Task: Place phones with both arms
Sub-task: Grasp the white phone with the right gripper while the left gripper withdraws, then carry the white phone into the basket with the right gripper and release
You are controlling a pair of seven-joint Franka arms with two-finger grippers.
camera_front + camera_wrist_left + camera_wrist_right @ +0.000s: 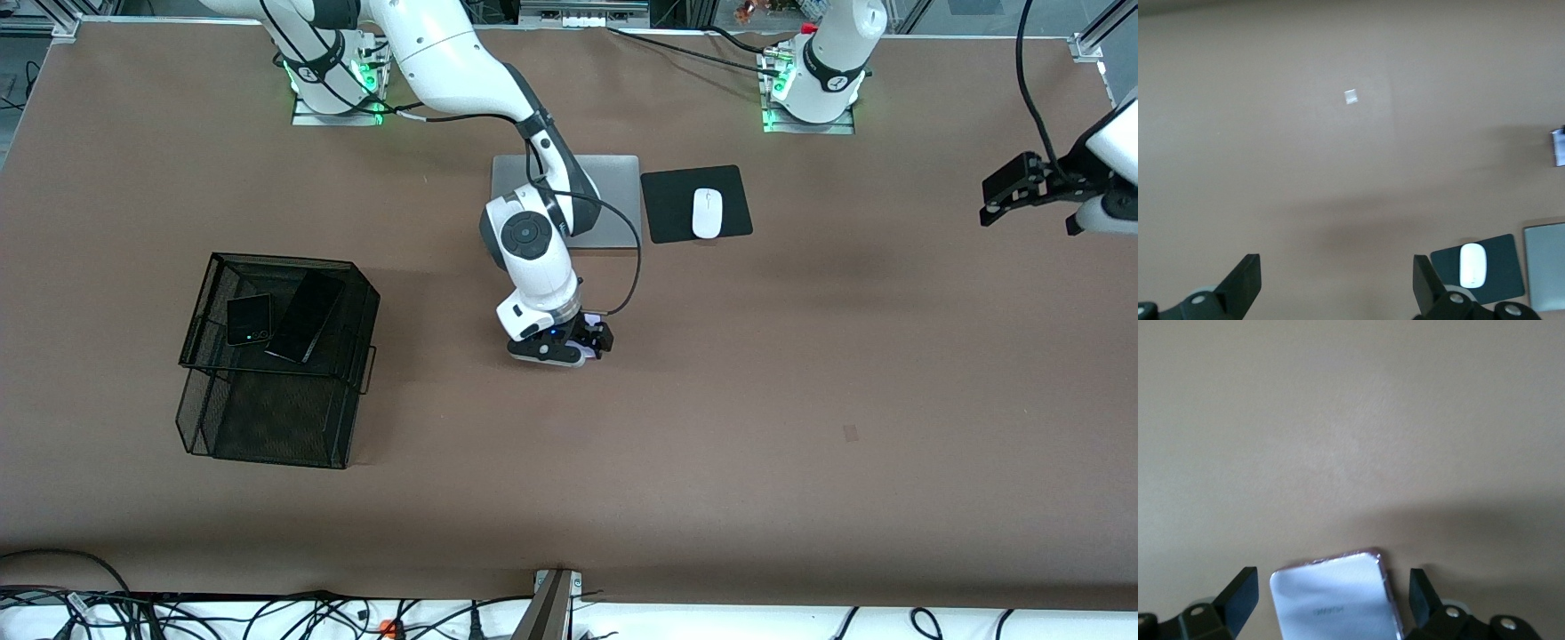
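Observation:
The small squarish black phone [248,320] and the long black slab phone [305,316] lie side by side on the top tier of a black wire basket [276,260]. The pale lilac-white phone [1328,607] lies flat on the table. My right gripper [578,342] is low over it and mostly hides it in the front view. In the right wrist view the right gripper [1331,597] is open, with one finger on each side of the phone and a gap at both. My left gripper [1000,200] waits open and empty in the air over the left arm's end of the table, and it also shows in the left wrist view [1338,280].
A grey laptop [613,191] lies under the right arm's forearm. Beside it is a black mouse pad [738,191] with a white mouse [707,213]. The wire basket has a lower tier [267,418] nearer to the camera. Cables run along the table's near edge.

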